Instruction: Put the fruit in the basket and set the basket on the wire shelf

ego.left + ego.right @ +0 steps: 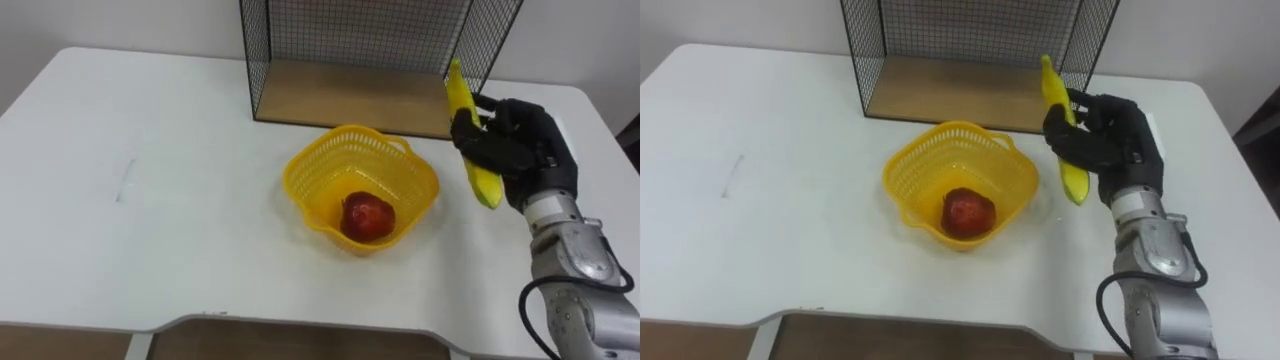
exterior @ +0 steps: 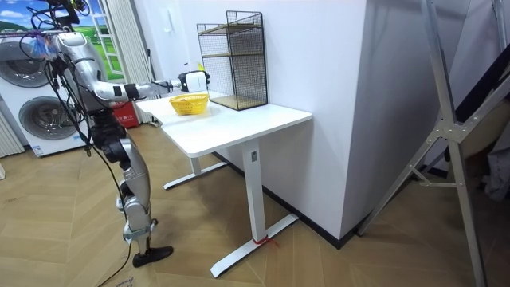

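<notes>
**Banana gripped beside the basket, apple already inside**

Left eye view: the right hand comes in from the right with its dark fingers curled round the middle of a yellow banana. The banana stands nearly upright. Its upper tip is in front of the right back corner of the wire shelf, and its lower end points down toward the white tabletop. Just to the left of it sits the yellow basket, in front of the shelf's wooden floor. A red apple lies in the basket's bottom.

Right eye view: the same hold shows here. The hand is wrapped about the banana, which is beside the basket's right rim and outside it. The apple rests inside.

Room view: the robot stands at the tabletop's end on the room view's left, one arm stretched out over it. Its hand is above and just behind the basket, near the tall wire shelf. Washing machines stand behind the robot.
</notes>
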Robot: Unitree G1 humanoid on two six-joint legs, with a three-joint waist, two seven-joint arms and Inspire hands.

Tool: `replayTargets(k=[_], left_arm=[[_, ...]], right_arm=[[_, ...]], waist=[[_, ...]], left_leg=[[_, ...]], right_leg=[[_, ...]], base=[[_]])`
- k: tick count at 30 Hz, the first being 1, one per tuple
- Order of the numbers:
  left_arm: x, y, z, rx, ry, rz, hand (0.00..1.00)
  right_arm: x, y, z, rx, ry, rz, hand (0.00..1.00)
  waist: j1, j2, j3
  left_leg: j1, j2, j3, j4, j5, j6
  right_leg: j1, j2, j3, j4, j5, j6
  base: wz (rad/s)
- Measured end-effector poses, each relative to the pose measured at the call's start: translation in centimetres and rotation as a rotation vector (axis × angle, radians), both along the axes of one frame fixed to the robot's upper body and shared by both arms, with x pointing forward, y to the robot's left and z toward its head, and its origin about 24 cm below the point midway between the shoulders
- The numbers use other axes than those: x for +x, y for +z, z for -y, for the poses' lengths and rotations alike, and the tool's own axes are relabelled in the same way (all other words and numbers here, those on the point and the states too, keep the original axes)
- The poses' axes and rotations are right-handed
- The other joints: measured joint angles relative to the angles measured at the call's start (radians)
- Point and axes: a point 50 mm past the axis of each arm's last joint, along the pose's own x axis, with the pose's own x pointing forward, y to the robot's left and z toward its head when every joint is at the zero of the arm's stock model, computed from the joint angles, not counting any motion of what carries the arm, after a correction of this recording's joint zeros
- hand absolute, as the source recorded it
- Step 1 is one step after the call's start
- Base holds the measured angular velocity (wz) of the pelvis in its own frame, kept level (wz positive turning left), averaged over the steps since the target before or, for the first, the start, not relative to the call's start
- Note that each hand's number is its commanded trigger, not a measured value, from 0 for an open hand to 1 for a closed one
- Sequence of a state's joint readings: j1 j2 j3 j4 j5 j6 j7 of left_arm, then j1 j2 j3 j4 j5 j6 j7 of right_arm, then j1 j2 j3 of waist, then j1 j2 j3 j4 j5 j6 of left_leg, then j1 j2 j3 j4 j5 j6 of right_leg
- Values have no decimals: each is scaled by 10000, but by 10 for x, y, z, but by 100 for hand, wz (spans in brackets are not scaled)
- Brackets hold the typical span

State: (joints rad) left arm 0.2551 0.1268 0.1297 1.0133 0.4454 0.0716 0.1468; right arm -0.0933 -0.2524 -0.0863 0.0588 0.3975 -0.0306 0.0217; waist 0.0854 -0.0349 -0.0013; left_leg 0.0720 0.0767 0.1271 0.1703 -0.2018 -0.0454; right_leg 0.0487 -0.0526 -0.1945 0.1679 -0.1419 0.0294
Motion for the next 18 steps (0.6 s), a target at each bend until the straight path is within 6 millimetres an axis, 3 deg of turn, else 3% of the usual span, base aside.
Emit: replayTargets(k=[5, 8, 12, 18], left_arm=[[6, 0, 0, 21, -151, 114, 0], [10, 1, 1, 11, -289, 185, 0], [13, 1, -1, 14, -279, 304, 0], [14, 1, 0, 14, -284, 330, 0]], right_arm=[[1, 25, -15, -956, 545, 1024, 100], [1, 30, -19, -1440, 664, 1227, 100], [4, 41, -29, -2520, 761, 1673, 100], [6, 47, -38, -4228, 839, 1933, 100]], waist=[[7, -12, -12], [61, -65, -21], [55, -228, 43], [89, -403, -23]], left_leg=[[-144, -1, 1, 4, 1, 2], [-116, 0, 4, 2, 2, 2], [-123, 1, 20, 6, 2, 3], [-209, -1, -84, 59, 2, 3]], right_leg=[[-158, -1, 1, 12, -4, 5], [-150, -2, 3, 28, -4, 5], [-164, -2, 18, 36, -4, 5], [-157, -10, -85, 37, -2, 3]], base=[[0], [0], [0], [4]])
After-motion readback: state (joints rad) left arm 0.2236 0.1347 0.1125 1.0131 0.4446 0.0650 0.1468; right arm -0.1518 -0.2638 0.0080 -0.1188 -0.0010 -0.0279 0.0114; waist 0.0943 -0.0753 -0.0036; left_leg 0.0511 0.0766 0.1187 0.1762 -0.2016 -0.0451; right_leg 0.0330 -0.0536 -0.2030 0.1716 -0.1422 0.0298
